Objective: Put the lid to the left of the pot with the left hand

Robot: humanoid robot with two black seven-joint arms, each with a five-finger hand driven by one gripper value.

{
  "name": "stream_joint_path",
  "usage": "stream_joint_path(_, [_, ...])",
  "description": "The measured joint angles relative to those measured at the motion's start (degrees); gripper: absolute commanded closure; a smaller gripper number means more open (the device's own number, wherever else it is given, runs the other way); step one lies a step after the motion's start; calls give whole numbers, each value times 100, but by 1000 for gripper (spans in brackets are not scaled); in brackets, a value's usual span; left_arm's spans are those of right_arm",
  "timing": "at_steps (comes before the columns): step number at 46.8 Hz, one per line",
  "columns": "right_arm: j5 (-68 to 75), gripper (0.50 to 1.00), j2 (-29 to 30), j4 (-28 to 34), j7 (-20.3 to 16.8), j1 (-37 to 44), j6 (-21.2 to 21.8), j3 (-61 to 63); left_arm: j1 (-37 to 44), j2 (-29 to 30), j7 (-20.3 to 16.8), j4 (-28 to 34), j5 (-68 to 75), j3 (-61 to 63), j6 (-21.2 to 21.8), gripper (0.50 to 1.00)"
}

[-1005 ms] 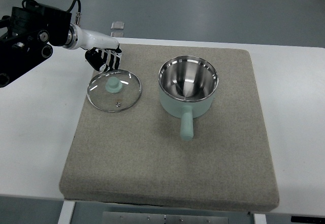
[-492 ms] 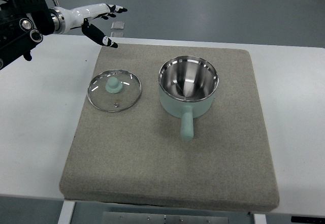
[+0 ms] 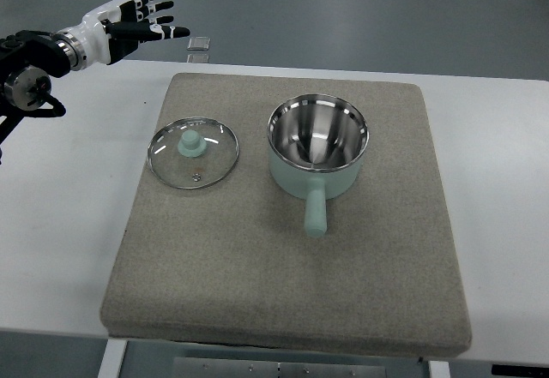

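A glass lid (image 3: 193, 153) with a mint knob lies flat on the grey mat (image 3: 257, 275), just left of the mint pot (image 3: 317, 147). The pot stands upright, its steel inside bare and its handle pointing toward the near edge. My left hand (image 3: 141, 18) is raised at the top left, well above and behind the lid, fingers spread and holding nothing. The right hand does not show.
The mat lies on a white table (image 3: 60, 224). A small clear square object (image 3: 199, 43) sits at the table's far edge, beyond the mat. The left arm's dark forearm (image 3: 30, 61) fills the top left corner.
My left hand has drawn back from just behind the lid, up and to the left, opening its fingers. Lid and pot have not moved.
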Motion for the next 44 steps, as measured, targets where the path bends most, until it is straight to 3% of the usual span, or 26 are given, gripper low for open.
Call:
stream_joint_path(13, [0, 576, 0, 0, 1, 0, 0, 0, 405, -244, -79, 26, -1318, -417, -65, 504])
stream_joint_path(22, [0, 576, 0, 0, 0, 0, 0, 0, 725, -485, -78, 101, -1350, -1252, -86, 504])
stream_joint_path(44, [11, 576, 0, 65, 4, -9, 53, 12, 735, -506, -76, 104, -1438, -1419, -145, 504])
